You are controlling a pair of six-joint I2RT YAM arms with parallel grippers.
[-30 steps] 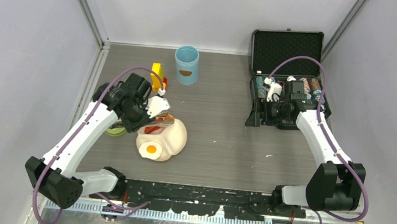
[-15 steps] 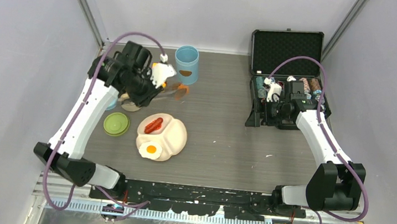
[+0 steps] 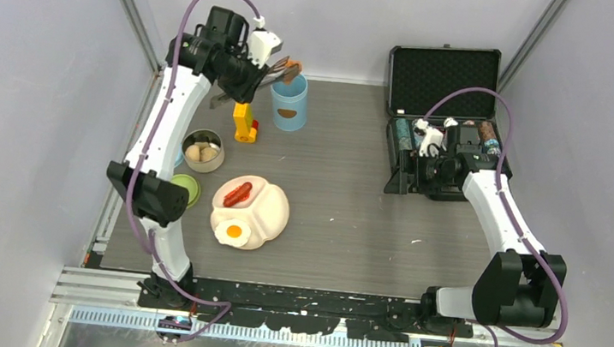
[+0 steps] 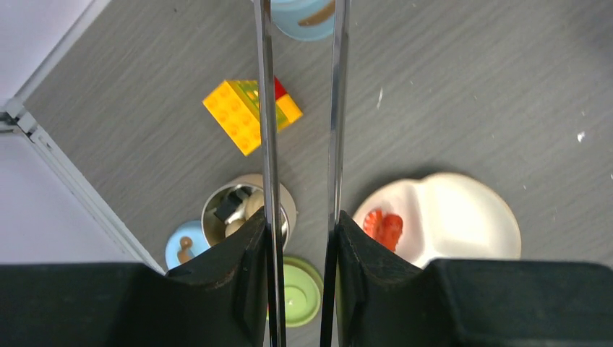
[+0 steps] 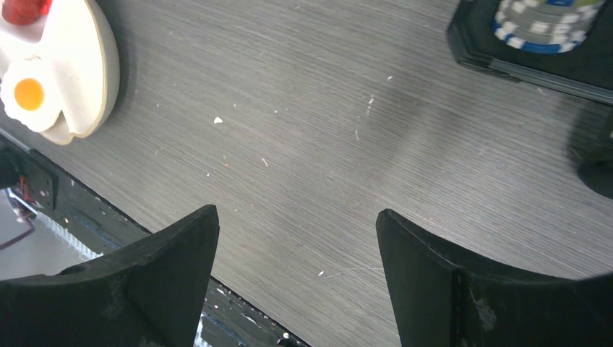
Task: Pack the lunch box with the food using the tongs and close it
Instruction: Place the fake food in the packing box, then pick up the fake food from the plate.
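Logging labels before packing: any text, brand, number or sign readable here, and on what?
No readable text anywhere.
Brown emblem on the light-blue canister: too small to read.
Chips in the black case: edge stripes only, no legible figures.

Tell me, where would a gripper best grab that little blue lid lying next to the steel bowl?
By the brown handle standing up from the middle of the blue lid, coming straight down from above. The lid lies flat on the table, handle up, so its low rim offers little to pinch, and the steel bowl crowds one side.
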